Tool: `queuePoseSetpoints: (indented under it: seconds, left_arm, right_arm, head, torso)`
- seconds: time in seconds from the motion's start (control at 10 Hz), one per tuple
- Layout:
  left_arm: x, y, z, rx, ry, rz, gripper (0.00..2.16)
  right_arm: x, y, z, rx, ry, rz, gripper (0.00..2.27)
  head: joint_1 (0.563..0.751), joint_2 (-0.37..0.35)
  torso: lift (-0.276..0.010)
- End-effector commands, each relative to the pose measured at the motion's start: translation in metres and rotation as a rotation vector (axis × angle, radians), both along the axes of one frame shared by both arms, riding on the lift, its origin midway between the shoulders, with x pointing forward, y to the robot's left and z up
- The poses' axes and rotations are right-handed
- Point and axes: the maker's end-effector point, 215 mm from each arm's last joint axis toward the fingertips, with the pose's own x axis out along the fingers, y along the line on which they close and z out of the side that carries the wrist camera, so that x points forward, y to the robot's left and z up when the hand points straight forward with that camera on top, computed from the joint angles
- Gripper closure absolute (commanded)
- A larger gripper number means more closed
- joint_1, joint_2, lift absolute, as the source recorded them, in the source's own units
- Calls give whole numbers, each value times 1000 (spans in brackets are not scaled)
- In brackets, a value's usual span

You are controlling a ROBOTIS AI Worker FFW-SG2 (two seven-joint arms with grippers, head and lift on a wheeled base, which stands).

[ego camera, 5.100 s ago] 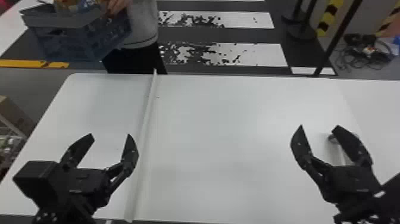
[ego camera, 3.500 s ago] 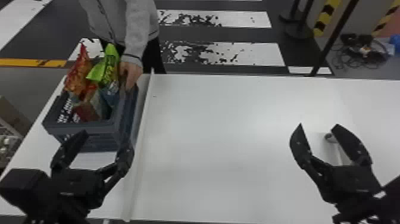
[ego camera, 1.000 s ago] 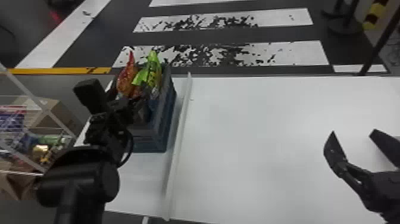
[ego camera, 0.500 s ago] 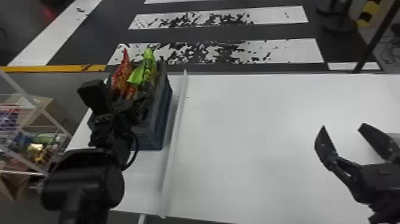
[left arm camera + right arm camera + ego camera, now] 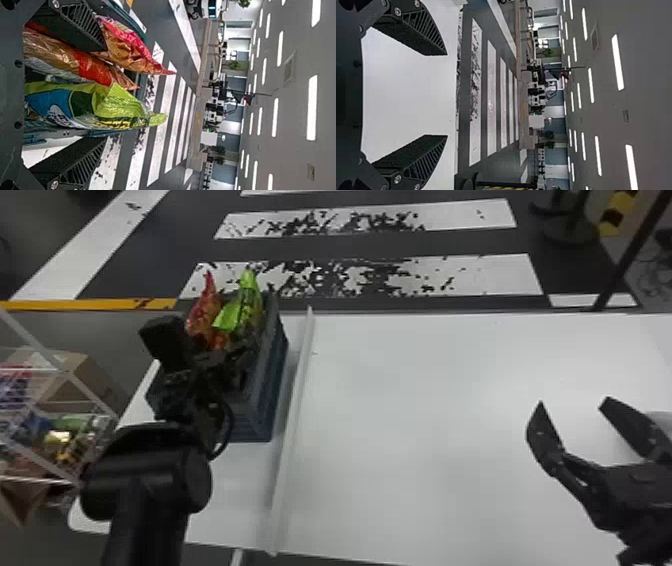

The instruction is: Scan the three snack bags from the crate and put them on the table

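Snack bags (image 5: 107,109) sit in the crate (image 5: 270,390) at eleven o'clock; the left gripper (image 5: 105,94) has swung over there, fingers apart, so picking likely comes next. Right gripper (image 5: 574,401) hangs open, two o'clock.

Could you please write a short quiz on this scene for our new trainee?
1. Multiple choice: where does the crate stand?
A) To the robot's left of the white strip
B) To the robot's right of the white strip
C) On top of the white strip

2. True or false: the right gripper is open and holds nothing.

3. Fill in the colour: in the head view, a red-orange bag and a bright ____ bag stick up from the crate.

Key: 1 A; 2 true; 3 green.
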Motion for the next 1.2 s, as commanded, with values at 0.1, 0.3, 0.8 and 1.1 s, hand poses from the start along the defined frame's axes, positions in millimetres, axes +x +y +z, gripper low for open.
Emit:
queuePoseSetpoints:
  seconds: [0.1, 0.3, 0.8, 1.1]
  left_arm:
    - [12, -5, -2, -8, 2, -12, 90]
    - [18, -11, 3, -6, -4, -23, 93]
    - [7, -21, -1, 26, 33, -61, 1926]
    - [-15, 0, 36, 58, -18, -20, 2013]
  right_arm:
    - [3, 0, -7, -3, 12, 0, 147]
    - [7, 2, -12, -5, 18, 3, 147]
    - [9, 3, -12, -7, 17, 8, 147]
    - [9, 18, -12, 3, 25, 31, 147]
  head:
    - [695, 138]
    - [695, 131]
    - [695, 112]
    - [695, 131]
  torso:
    - [-94]
    - [-94]
    - [-94]
    - [-94]
